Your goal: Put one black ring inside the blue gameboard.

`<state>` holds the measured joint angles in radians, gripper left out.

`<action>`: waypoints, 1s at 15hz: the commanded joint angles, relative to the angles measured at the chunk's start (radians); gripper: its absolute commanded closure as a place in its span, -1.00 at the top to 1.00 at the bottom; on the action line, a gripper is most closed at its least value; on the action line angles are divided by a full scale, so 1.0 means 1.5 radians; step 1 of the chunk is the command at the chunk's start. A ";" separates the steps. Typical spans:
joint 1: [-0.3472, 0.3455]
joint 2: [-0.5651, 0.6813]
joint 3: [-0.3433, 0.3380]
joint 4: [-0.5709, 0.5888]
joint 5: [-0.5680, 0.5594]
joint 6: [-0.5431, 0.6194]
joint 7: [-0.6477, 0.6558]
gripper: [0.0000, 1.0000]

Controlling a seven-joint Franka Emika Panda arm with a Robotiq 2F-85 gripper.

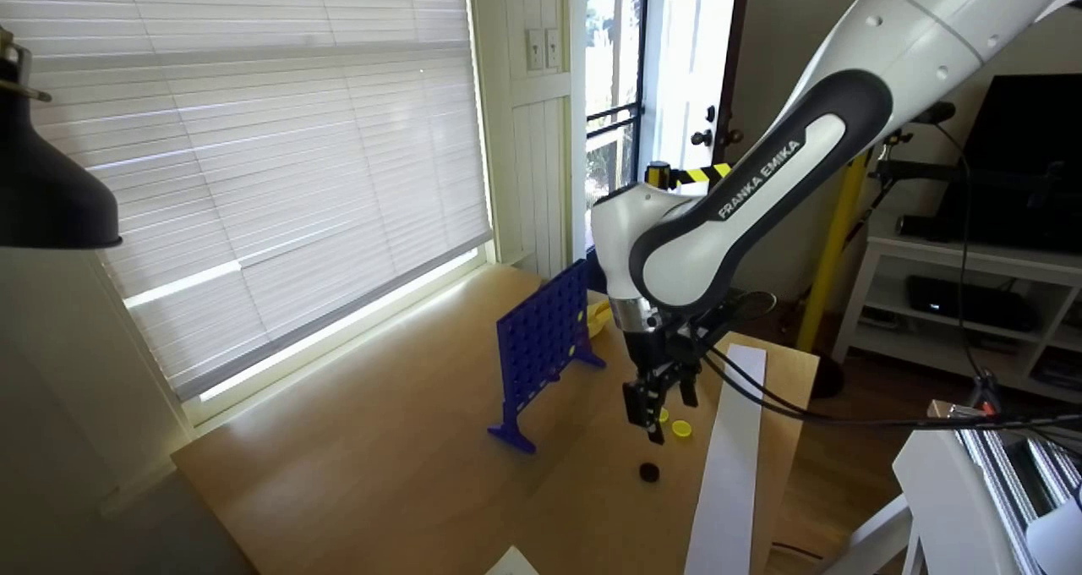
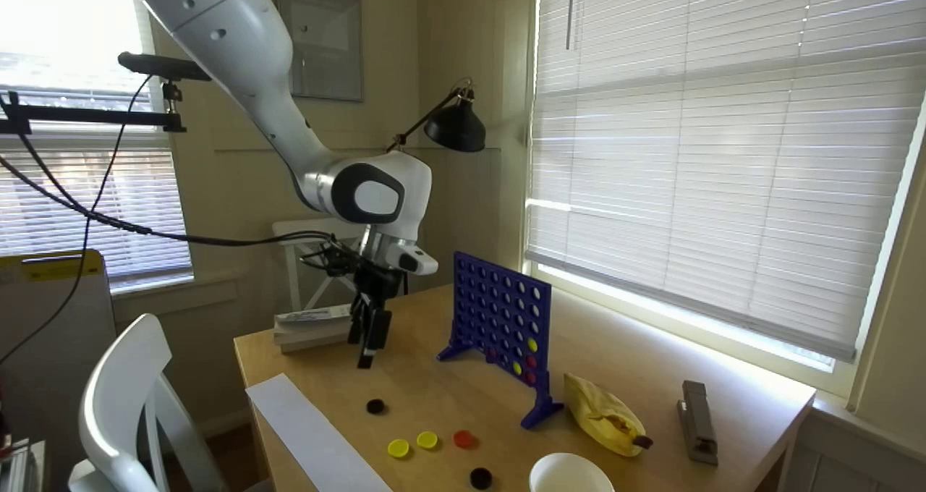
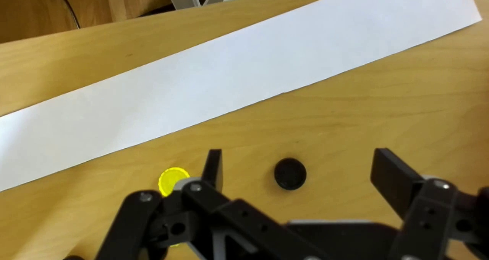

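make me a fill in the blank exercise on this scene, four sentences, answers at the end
In the wrist view, the gripper has its jaws ____, not shut.
There, with a jaw on either side, a black ring shows ____ the two jaws.
In an exterior view, the number of yellow tokens lying on the table is ____.
There, the blue gameboard stands ____ on the table, not lying flat.

Missing words: open; between; two; upright

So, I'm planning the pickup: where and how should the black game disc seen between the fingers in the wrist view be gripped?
Take the black game disc across opposite sides of its rim, probably best from above: it lies flat on the wooden table, its round edge uncovered. Being low, it likely needs the fingertips near the table.
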<state>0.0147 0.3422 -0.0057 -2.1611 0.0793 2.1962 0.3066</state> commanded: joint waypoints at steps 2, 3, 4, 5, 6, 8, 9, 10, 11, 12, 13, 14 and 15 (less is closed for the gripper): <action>0.007 0.082 -0.010 0.056 -0.004 0.024 -0.005 1.00; 0.008 0.096 -0.011 0.060 -0.003 0.028 -0.005 1.00; 0.007 0.106 -0.010 0.066 0.001 0.023 -0.007 1.00; 0.008 0.074 -0.011 0.040 0.003 0.021 -0.003 1.00; 0.008 0.083 -0.012 0.043 0.003 0.021 -0.003 1.00; 0.008 0.083 -0.012 0.043 0.003 0.021 -0.003 1.00; 0.008 0.082 -0.012 0.043 0.003 0.021 -0.003 1.00; 0.008 0.081 -0.012 0.043 0.003 0.021 -0.003 1.00; 0.008 0.087 -0.010 0.045 0.006 0.025 -0.003 1.00; 0.013 0.096 -0.013 0.046 0.000 0.042 0.007 1.00; 0.016 0.103 -0.013 0.047 -0.002 0.050 0.007 1.00; 0.018 0.114 -0.010 0.050 -0.003 0.056 0.001 1.00; 0.024 0.125 -0.012 0.051 -0.009 0.069 0.007 1.00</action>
<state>0.0242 0.4784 -0.0137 -2.0999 0.0784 2.2535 0.3080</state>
